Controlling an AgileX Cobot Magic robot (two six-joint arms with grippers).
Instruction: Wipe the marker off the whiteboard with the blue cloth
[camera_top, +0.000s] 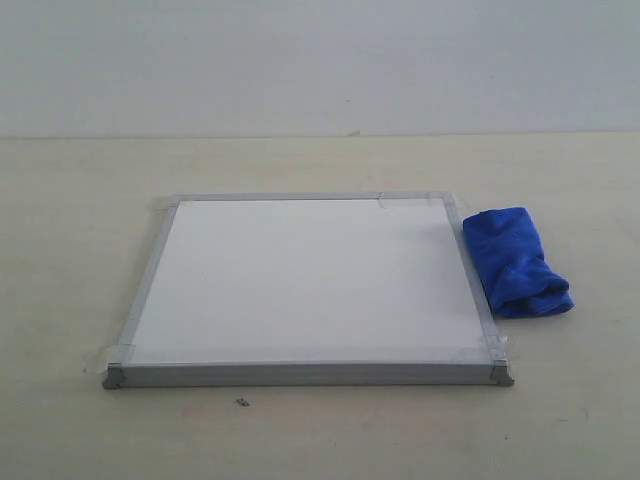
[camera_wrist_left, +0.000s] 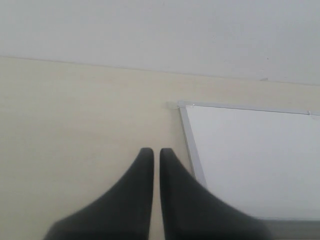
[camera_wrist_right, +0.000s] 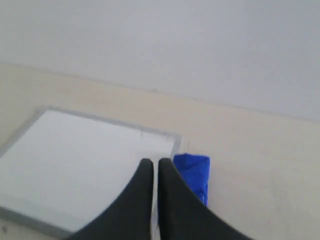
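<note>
The whiteboard (camera_top: 310, 285) lies flat on the table, silver-framed, with tape at its corners. Its white face shows no red marker line in any view. The blue cloth (camera_top: 515, 262) lies bunched on the table against the board's right edge, and part of it (camera_wrist_right: 194, 172) shows behind my right fingers. My left gripper (camera_wrist_left: 156, 152) is shut and empty, held above the bare table beside the board's left frame (camera_wrist_left: 192, 155). My right gripper (camera_wrist_right: 155, 162) is shut and empty, held high above the board's right side (camera_wrist_right: 85, 160) near the cloth. Neither gripper appears in the exterior view.
A pale beige tabletop (camera_top: 80, 250) stretches round the board, ending at a plain grey-white wall (camera_top: 320, 60) behind. A tiny dark speck (camera_top: 242, 403) lies on the table in front of the board.
</note>
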